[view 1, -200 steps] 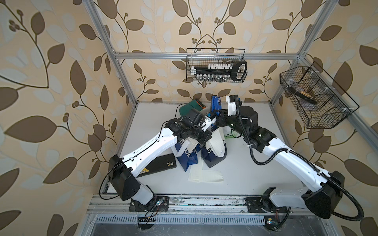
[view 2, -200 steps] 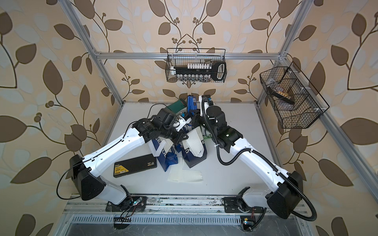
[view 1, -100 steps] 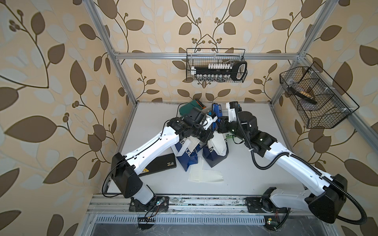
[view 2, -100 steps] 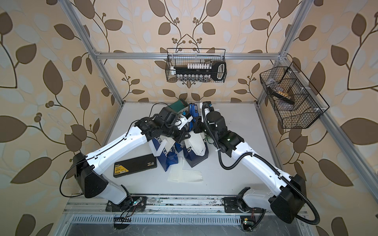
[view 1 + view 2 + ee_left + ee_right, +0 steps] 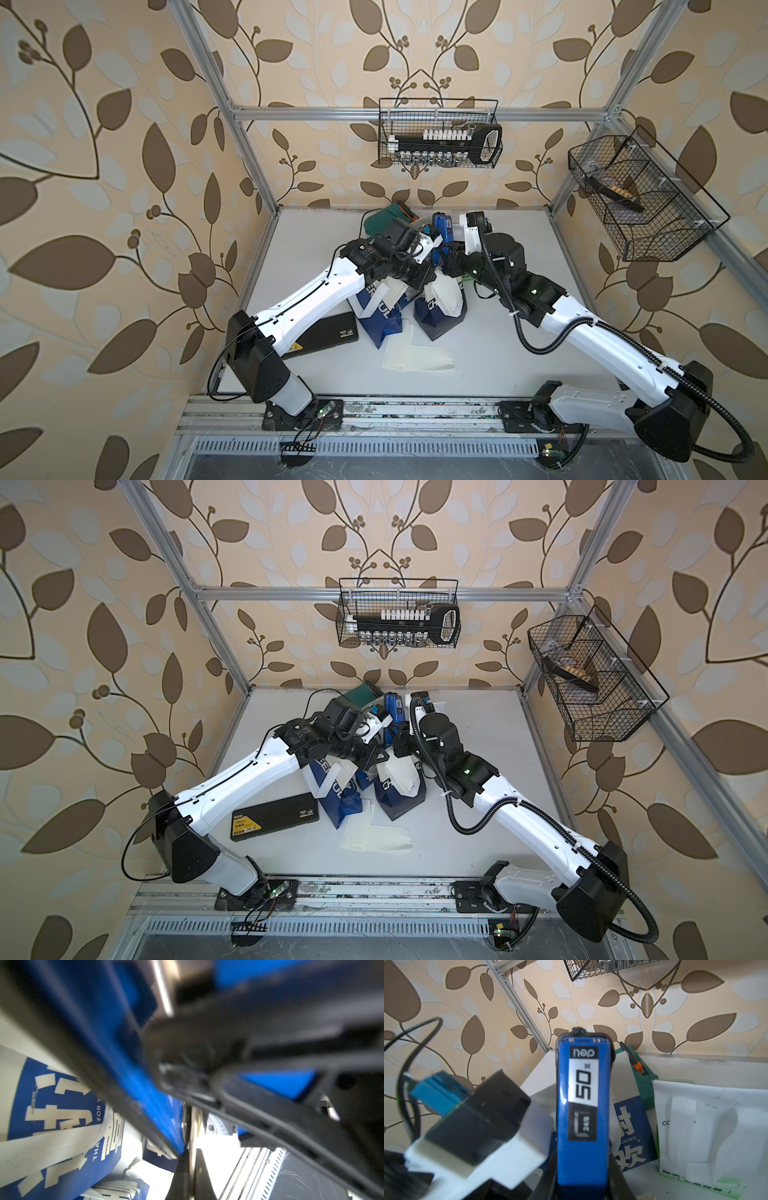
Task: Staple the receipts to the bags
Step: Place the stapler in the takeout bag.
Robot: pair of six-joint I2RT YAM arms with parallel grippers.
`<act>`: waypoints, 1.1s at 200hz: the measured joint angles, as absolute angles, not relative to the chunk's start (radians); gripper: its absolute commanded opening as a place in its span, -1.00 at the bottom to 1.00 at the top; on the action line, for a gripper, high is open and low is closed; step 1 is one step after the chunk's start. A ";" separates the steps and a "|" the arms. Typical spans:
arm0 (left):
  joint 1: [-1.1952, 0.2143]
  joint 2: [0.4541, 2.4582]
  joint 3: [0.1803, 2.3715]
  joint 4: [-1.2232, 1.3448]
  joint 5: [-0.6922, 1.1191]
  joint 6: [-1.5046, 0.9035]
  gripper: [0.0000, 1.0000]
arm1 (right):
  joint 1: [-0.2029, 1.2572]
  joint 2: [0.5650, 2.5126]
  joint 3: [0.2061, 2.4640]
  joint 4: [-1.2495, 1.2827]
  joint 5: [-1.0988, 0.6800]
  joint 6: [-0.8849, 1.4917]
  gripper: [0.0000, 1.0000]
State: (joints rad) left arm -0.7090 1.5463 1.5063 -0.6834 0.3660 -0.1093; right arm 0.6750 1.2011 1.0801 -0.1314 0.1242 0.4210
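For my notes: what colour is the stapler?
The stapler is bright blue with a black-and-silver label; the right wrist view shows it best.

I am seeing a flat black box [image 5: 274, 816] lying near left, a green case [image 5: 376, 220] sitting far back, a far wire basket [image 5: 388, 124] and a right wire basket [image 5: 665, 237] hanging.

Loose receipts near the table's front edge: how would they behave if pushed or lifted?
The receipts look thin and lie flat, so probably floppy and very light. Overlapping on the smooth table, they would likely slide apart when pushed.
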 measured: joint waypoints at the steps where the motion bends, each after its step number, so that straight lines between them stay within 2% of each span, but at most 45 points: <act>1: -0.709 1.546 1.506 -0.683 0.368 -0.110 -1.00 | 0.675 1.200 1.078 -0.131 0.126 0.420 -1.00; 99: -0.686 1.531 1.452 -0.578 0.421 -0.086 -1.00 | 0.738 1.185 1.006 -0.139 0.210 0.317 -1.00; 110: -0.686 1.509 1.400 -0.531 0.421 -0.068 -1.00 | 0.754 1.185 0.994 -0.139 0.229 0.290 -0.89; 125: -0.686 1.470 1.325 -0.469 0.421 -0.032 -1.00 | 0.770 1.184 0.985 -0.141 0.241 0.254 -0.62; 148: -0.686 1.422 1.245 -0.382 0.421 0.024 -1.00 | 0.782 1.170 0.974 -0.142 0.240 0.201 -0.38; 204: -0.632 1.393 1.098 -0.117 0.469 0.071 -1.00 | 0.783 1.081 0.973 -0.178 0.222 0.091 -0.18; 220: -0.612 1.393 1.057 -0.036 0.495 0.067 -1.00 | 0.783 1.069 0.973 -0.192 0.216 0.075 -0.04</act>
